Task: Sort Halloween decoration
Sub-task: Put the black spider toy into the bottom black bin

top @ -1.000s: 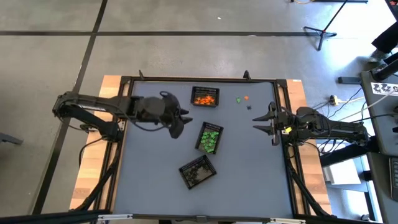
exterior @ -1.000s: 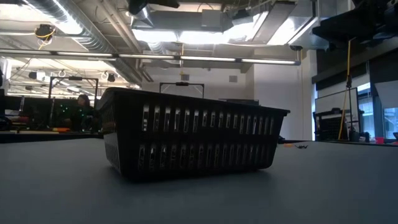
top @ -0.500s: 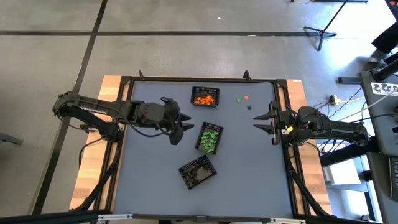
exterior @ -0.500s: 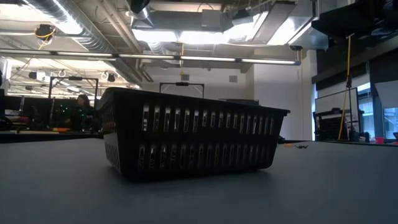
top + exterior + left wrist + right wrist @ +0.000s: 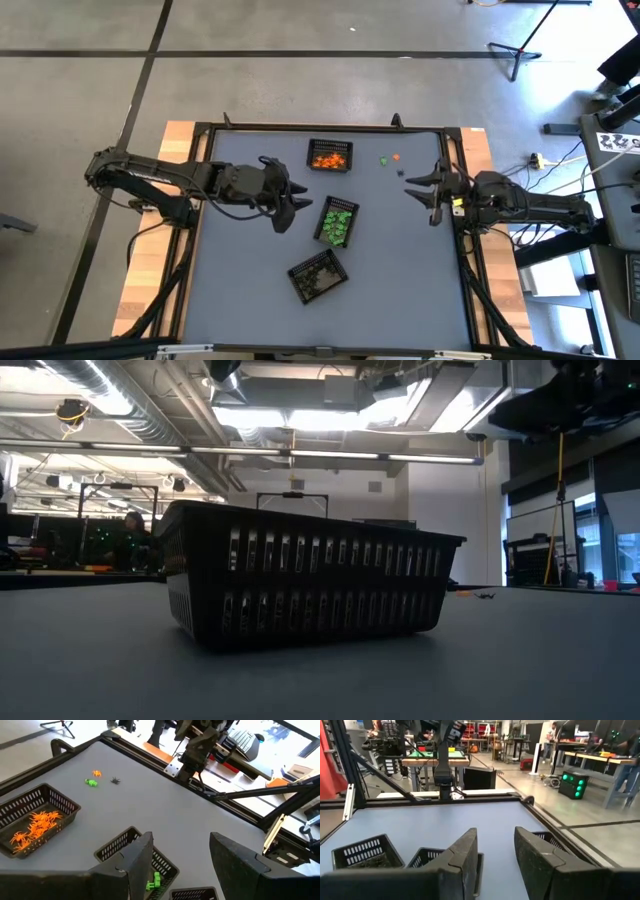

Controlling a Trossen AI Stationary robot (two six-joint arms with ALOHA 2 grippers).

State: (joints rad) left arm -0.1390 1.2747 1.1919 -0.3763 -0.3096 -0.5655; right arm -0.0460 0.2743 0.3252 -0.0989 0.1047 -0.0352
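Three black mesh baskets stand on the grey table: one with orange trinkets (image 5: 330, 157) at the far side, one with green trinkets (image 5: 338, 222) in the middle, and one with black trinkets (image 5: 318, 276) nearer. Three loose Halloween decoration trinkets lie on the table at the far right: green (image 5: 384, 160), orange (image 5: 396, 157), black (image 5: 400, 171). My left gripper (image 5: 295, 205) hovers open just left of the green basket (image 5: 150, 865), with nothing between its fingers. My right gripper (image 5: 420, 198) stands open and empty at the table's right edge, pointing level across the table (image 5: 495, 855).
A black metal frame (image 5: 320, 127) runs round the table's edges. In the low view the black-trinket basket (image 5: 300, 590) fills the foreground. Bare table lies along the left side and the near right corner. Workbenches and stands fill the room beyond the table.
My right gripper has swung a little toward the table's far edge, staying open and in place. The baskets and loose trinkets have not moved.
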